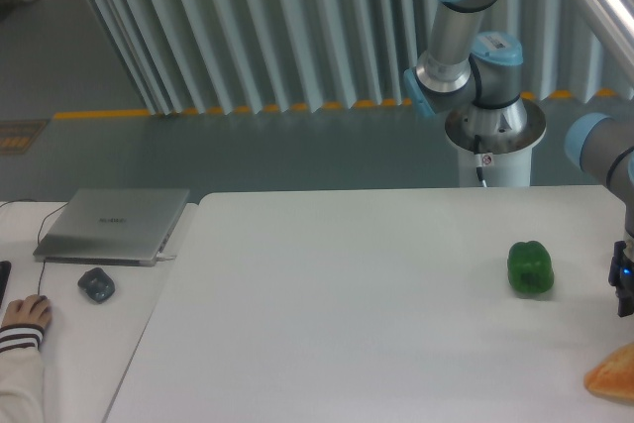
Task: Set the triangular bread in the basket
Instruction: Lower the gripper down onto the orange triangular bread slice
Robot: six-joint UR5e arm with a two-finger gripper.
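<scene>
The triangular bread [614,379] lies at the near right corner of the white worktop [347,314], and the right edge of the picture cuts it. Only its left part shows: a golden-orange wedge whose pointed end looks to the left and a little toward the near side. Its long axis seems to run left to right, rising slightly to the far right, but the rest of it is out of view, so this is not sure.

The gripper [624,294] is at the right edge too, just above the bread and on its far side, apart from it and not touching. Only a dark piece of it with a small blue light is visible; I cannot tell if the jaws are apart or together.

A green bell pepper [530,267] stands on the worktop left of the gripper, near it, and far-left of the bread.
</scene>
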